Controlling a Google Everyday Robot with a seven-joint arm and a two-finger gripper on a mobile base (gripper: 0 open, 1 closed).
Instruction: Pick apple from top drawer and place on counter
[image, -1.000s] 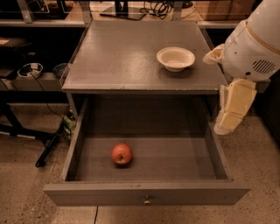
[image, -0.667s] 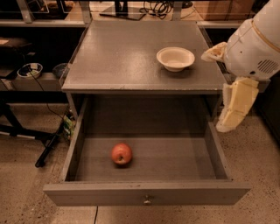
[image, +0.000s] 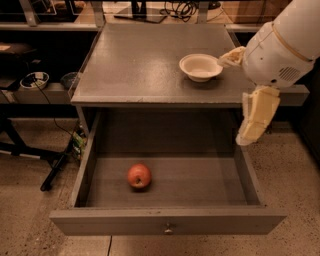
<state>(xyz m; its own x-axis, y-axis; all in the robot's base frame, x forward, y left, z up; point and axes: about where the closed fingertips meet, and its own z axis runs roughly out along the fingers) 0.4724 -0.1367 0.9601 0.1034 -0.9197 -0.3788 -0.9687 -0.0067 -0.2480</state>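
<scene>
— Where's the apple (image: 139, 176)?

— On the floor of the open top drawer (image: 167, 220), left of its middle and well apart from the walls. The drawer's small round knob (image: 168, 230) sits at the centre of the front panel.

— And on the grey worktop (image: 135, 65) above?

— A white bowl (image: 201, 67), toward the right side.

— The gripper (image: 248, 136)?

— Far right. It hangs pointing down from the white arm (image: 280, 45), astride the worktop's front edge with one finger beside the bowl, well apart from the apple. It is wide open.
</scene>
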